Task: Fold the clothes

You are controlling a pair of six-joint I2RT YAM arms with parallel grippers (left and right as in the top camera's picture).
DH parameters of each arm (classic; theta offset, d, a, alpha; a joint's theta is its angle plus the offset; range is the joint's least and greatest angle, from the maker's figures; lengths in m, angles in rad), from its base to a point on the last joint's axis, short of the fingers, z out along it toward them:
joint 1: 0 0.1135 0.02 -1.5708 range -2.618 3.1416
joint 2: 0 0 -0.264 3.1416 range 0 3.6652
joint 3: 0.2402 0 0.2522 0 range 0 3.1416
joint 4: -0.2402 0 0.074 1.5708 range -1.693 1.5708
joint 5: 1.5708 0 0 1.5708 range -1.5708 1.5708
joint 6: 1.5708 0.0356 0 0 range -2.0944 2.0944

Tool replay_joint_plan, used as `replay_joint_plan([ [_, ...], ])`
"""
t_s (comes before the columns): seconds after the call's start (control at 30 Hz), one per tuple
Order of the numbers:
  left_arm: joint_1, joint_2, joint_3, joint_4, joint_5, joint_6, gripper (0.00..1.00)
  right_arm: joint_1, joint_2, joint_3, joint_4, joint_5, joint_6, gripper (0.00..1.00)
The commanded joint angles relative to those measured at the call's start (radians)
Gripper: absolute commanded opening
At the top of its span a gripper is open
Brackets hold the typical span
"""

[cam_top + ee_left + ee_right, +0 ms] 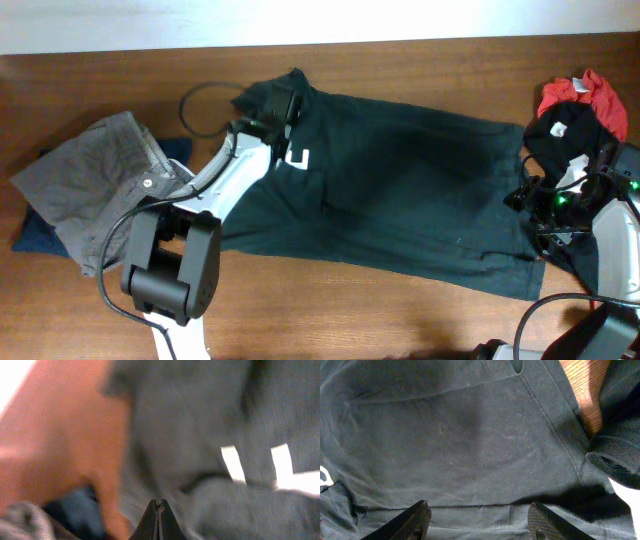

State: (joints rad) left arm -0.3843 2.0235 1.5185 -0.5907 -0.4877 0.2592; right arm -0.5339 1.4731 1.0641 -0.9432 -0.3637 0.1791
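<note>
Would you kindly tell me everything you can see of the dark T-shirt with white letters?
The T-shirt is very dark green-black, soft cloth with stitched hems and white block letters. It lies spread, slightly wrinkled, on the wooden table. The shut left hand is at its upper left edge in the overhead view; whether it pinches cloth is unclear. The open right hand hangs over its right end, near a black garment.

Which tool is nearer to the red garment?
Right. The right tool is over the T-shirt end close to the red garment; the left tool is at the opposite end.
</note>
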Motion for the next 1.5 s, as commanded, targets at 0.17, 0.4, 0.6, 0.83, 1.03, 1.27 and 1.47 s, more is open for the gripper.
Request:
replay_joint_plan([
  [0.17, 0.092, 0.007, 0.262, -0.057, 0.528, -0.072, 0.24, 0.005, -0.014, 0.015, -0.003, 0.013, -0.011, 0.76],
  [0.4, 0.211, 0.127, 0.344, -0.032, 0.889, -0.170, 0.35, 0.005, -0.013, 0.015, -0.003, 0.009, -0.011, 0.82],
  [0.6, 0.255, 0.294, 0.519, -0.080, 0.961, -0.181, 0.43, 0.005, -0.013, 0.015, -0.003, 0.009, -0.011, 0.83],
  [0.83, 0.289, 0.451, 0.678, -0.018, 0.969, -0.249, 0.53, 0.005, -0.013, 0.015, -0.003, 0.009, -0.011, 0.83],
  [1.03, 0.270, 0.505, 0.682, 0.206, 1.024, -0.362, 0.53, 0.005, -0.013, 0.015, -0.002, 0.009, -0.011, 0.83],
  [1.27, 0.191, 0.568, 0.682, 0.356, 0.939, -0.343, 0.54, 0.005, -0.013, 0.015, 0.013, 0.009, -0.011, 0.83],
  [1.47, 0.142, 0.626, 0.682, 0.361, 0.811, -0.334, 0.54, 0.005, -0.013, 0.015, 0.013, 0.009, -0.011, 0.83],
])
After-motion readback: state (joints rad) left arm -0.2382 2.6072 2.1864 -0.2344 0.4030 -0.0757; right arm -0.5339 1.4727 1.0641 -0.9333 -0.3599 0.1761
